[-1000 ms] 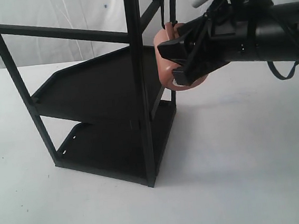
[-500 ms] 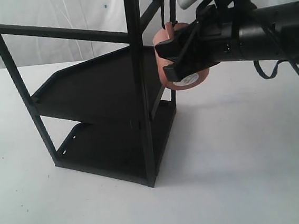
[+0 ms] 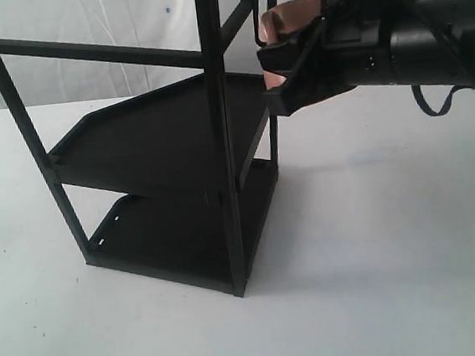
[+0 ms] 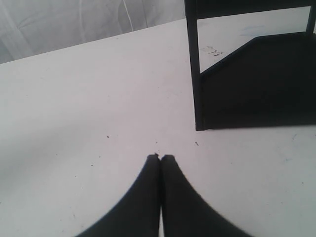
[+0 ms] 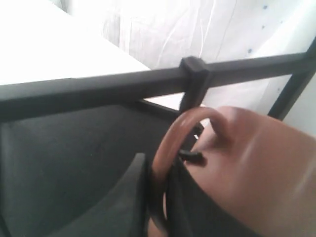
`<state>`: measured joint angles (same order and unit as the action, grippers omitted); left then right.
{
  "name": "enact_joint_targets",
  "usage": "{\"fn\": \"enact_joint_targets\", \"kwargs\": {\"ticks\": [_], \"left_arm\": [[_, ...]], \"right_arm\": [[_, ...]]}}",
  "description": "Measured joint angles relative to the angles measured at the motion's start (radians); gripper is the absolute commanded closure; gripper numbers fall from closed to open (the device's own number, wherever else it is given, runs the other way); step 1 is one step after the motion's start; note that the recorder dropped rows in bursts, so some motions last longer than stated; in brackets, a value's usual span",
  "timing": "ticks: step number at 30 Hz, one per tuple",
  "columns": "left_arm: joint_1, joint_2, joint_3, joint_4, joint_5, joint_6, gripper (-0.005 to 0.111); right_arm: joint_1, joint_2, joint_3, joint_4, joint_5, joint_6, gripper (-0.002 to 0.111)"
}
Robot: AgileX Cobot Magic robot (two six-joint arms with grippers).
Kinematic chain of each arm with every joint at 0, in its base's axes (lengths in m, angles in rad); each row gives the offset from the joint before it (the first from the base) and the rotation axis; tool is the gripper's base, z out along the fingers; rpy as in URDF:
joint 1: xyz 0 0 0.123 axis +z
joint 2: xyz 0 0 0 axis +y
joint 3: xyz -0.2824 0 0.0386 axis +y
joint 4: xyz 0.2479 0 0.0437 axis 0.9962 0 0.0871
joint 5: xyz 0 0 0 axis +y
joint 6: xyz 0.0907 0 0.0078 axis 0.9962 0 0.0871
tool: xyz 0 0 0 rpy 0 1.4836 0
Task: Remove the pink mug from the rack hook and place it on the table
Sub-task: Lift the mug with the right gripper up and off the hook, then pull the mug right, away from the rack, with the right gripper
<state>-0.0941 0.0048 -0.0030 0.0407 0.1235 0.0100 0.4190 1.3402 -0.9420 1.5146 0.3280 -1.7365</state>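
The pink mug [image 3: 291, 15] is lifted and tilted beside the rack's top side bar, mostly hidden behind my right gripper [image 3: 282, 77]. In the right wrist view that gripper [image 5: 158, 170] is shut on the mug's loop handle [image 5: 174, 136], with the mug body [image 5: 256, 163] beside it. The rack hook [image 5: 191, 157] hangs from a clip [image 5: 195, 74] on the bar, and its tip shows inside the handle loop. The hook [image 3: 255, 20] is a thin black line beside the mug. My left gripper [image 4: 160, 158] is shut and holds nothing, well above the table [image 4: 74, 98].
The tall black rack [image 3: 226, 145] stands on the white table [image 3: 396, 255], with its two tray shelves [image 3: 158, 139] under and left of the mug. One rack post [image 4: 194, 74] and a lower tray stand just past my left gripper.
My right gripper has moved a little with the mug. The mug has tipped up, so its white base sticker no longer shows. The left arm's earlier position is not shown.
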Motion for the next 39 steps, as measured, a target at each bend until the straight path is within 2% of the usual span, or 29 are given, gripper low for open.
{"fn": "enact_joint_targets", "kwargs": {"ticks": [5,11,16,18,22,39], "left_arm": [[0.0,0.0,0.0,0.0,0.0,0.0,0.107],[0.0,0.0,0.0,0.0,0.0,0.0,0.107],[0.0,0.0,0.0,0.0,0.0,0.0,0.107],[0.0,0.0,0.0,0.0,0.0,0.0,0.107],[0.0,0.0,0.0,0.0,0.0,0.0,0.107],[0.0,0.0,0.0,0.0,0.0,0.0,0.107]], "right_arm": [[0.0,-0.086,0.028,-0.041,-0.023,0.0,0.108],[0.0,-0.148,0.166,-0.071,-0.105,-0.003,0.108],[0.0,-0.155,0.247,0.0,-0.147,-0.188,0.108],[0.0,-0.155,0.256,0.085,-0.121,-0.296,0.108],[0.0,-0.155,0.265,0.179,-0.094,-0.372,0.108],[0.0,-0.155,0.231,0.23,-0.238,-0.381,0.108]]}}
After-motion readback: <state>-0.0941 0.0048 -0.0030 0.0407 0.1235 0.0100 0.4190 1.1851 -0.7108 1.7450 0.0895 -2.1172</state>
